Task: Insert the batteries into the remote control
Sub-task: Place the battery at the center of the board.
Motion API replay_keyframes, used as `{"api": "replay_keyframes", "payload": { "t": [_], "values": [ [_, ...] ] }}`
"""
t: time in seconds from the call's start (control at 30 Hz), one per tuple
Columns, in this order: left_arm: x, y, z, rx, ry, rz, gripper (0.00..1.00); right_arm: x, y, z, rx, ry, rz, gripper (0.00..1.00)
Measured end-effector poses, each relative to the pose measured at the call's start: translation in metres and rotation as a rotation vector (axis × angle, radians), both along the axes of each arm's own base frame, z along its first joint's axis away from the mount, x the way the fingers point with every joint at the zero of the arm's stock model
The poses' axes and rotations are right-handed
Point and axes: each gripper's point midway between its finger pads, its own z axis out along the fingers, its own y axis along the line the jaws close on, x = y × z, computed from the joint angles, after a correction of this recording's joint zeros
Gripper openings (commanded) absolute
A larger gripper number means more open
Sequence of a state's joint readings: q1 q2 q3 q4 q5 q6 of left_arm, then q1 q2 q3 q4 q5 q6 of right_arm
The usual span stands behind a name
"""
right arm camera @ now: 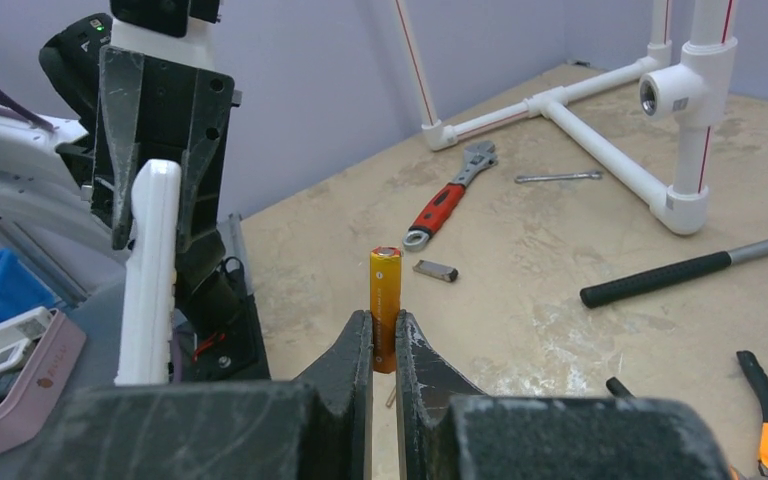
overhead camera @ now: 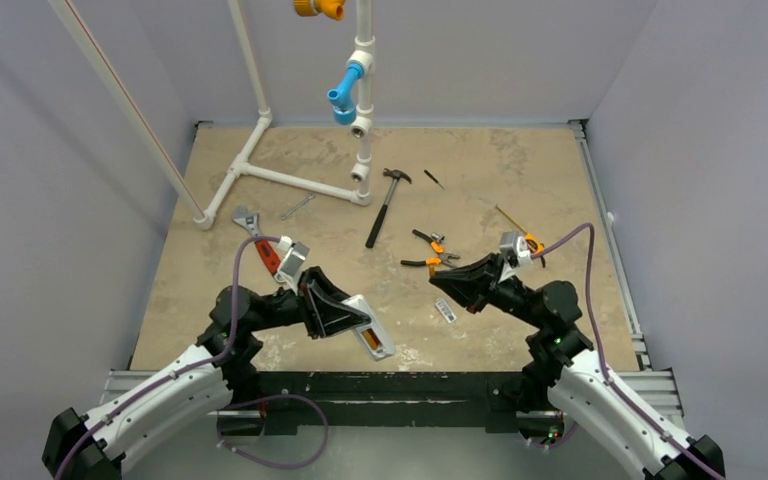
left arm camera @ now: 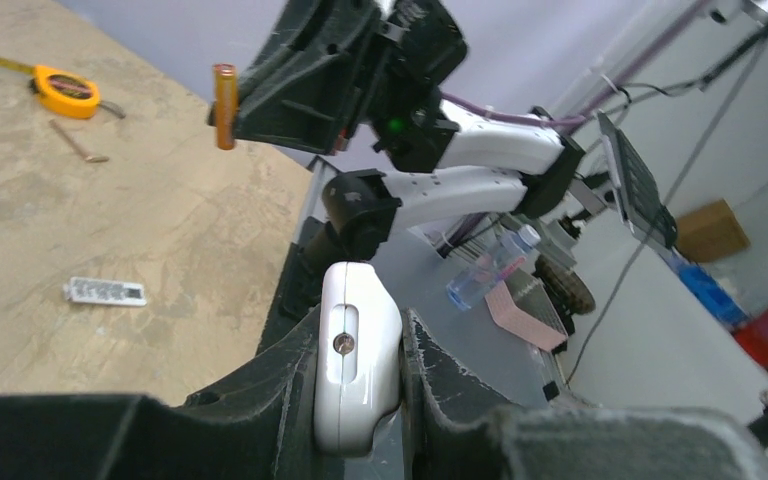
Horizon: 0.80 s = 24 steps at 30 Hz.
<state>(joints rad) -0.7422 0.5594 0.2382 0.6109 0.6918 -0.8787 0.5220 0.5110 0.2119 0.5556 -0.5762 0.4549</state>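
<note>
My left gripper (overhead camera: 345, 312) is shut on the white remote control (overhead camera: 370, 330) and holds it above the table's near edge. An orange patch shows in the remote's recess near its free end. In the left wrist view the remote (left arm camera: 355, 300) stands between the fingers (left arm camera: 270, 400). My right gripper (overhead camera: 442, 284) is shut on one orange battery (right arm camera: 385, 280), held upright above the table, a short way right of the remote (right arm camera: 150, 270). The battery also shows in the left wrist view (left arm camera: 224, 105).
A small white ribbed piece (overhead camera: 446, 311) lies under the right gripper. Orange pliers (overhead camera: 430, 255), a hammer (overhead camera: 385, 205), a red-handled wrench (overhead camera: 260, 245), a tape measure (overhead camera: 530, 243), a small silvery piece (right arm camera: 435, 270) and a white pipe frame (overhead camera: 290, 175) lie farther back.
</note>
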Motion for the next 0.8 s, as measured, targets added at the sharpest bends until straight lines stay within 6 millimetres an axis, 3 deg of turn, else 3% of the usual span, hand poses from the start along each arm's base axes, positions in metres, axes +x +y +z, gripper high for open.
{"api": "replay_keyframes", "payload": {
  "t": [0.2, 0.33, 0.5, 0.8],
  "values": [
    [0.034, -0.002, -0.026, 0.091, 0.175, 0.168, 0.00, -0.001, 0.015, -0.005, -0.092, 0.057, 0.029, 0.00],
    [0.048, -0.003, -0.042, 0.115, 0.273, 0.231, 0.00, -0.021, 0.039, -0.003, -0.178, 0.012, 0.103, 0.00],
    [0.053, -0.003, -0.053, 0.120, 0.331, 0.256, 0.00, -0.057, 0.058, -0.004, -0.224, -0.145, 0.234, 0.00],
    [0.052, -0.002, -0.048, 0.098, 0.322, 0.257, 0.00, -0.101, 0.068, -0.008, -0.249, -0.504, 0.442, 0.00]
  ]
}}
